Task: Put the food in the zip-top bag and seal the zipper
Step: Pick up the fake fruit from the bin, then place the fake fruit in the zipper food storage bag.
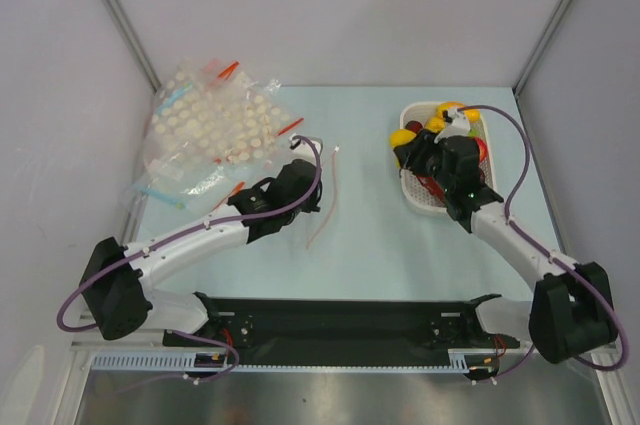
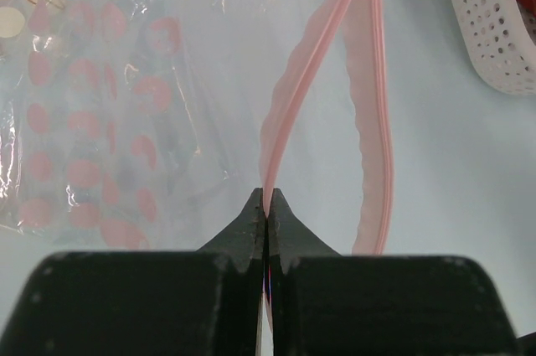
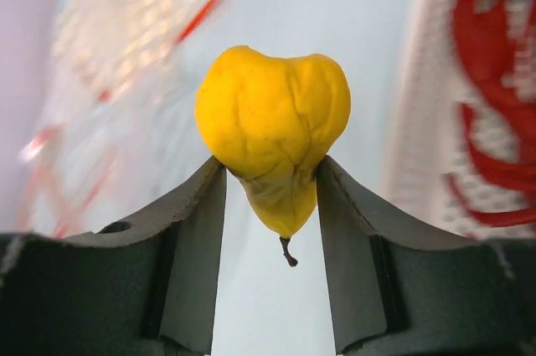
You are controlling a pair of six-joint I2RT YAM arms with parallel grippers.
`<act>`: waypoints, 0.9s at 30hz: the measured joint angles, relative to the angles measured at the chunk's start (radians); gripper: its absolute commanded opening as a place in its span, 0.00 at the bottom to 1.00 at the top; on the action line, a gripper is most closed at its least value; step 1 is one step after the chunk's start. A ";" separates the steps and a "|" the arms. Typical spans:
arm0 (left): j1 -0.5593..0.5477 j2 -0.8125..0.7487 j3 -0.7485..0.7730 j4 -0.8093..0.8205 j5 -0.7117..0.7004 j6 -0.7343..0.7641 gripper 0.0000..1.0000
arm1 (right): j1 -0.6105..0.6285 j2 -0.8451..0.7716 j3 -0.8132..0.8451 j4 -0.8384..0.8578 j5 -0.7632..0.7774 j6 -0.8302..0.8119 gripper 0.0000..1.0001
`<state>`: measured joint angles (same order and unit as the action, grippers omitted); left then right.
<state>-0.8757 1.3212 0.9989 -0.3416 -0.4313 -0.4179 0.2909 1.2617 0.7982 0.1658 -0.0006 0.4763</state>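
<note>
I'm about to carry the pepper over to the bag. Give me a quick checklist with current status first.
1. Right gripper firm on the yellow pepper: ok, clamped between both fingers.
2. Left gripper pinching the pink zipper strip of the bag: ok.
3. Bag mouth parted: ok, its two strips stand apart.
4. Mouth wide enough for the pepper: cannot tell.
5. Pepper above the bag: not ok, it is at the basket.
</note>
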 measured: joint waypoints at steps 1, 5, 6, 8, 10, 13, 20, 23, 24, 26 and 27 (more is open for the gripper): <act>0.000 0.000 0.000 0.004 0.000 0.000 0.00 | 0.028 -0.034 -0.020 0.005 -0.028 0.008 0.37; 0.000 0.001 0.000 0.011 -0.005 0.001 0.00 | 0.213 -0.194 -0.105 0.027 -0.073 0.020 0.37; 0.000 0.001 0.000 0.011 -0.008 0.001 0.00 | 0.260 -0.227 -0.117 0.028 -0.080 0.016 0.37; 0.000 0.001 0.000 0.011 -0.013 0.002 0.00 | 0.346 -0.281 -0.135 0.039 -0.086 -0.011 0.37; 0.000 0.002 0.000 0.011 -0.018 0.003 0.00 | 0.401 -0.311 -0.147 0.054 -0.092 -0.042 0.36; 0.000 0.002 0.000 0.011 -0.031 0.008 0.00 | 0.427 -0.309 -0.149 0.066 -0.107 -0.064 0.36; 0.000 0.002 0.000 0.013 -0.048 0.008 0.00 | 0.450 -0.252 -0.164 0.113 -0.171 -0.069 0.35; 0.000 0.002 0.000 0.015 -0.045 0.008 0.00 | 0.475 -0.230 -0.171 0.134 -0.190 -0.068 0.35; 0.000 0.002 0.000 0.015 -0.043 0.008 0.00 | 0.483 -0.225 -0.173 0.142 -0.192 -0.068 0.35; 0.000 0.002 0.000 0.015 -0.032 0.008 0.00 | 0.494 -0.205 -0.173 0.159 -0.193 -0.064 0.35; 0.000 0.002 0.000 0.016 -0.027 0.008 0.00 | 0.495 -0.196 -0.173 0.165 -0.193 -0.062 0.35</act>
<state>-0.8757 1.3228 0.9989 -0.3260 -0.4583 -0.4103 0.7860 1.0653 0.6254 0.3305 -0.1936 0.4141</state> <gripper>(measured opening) 0.011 0.471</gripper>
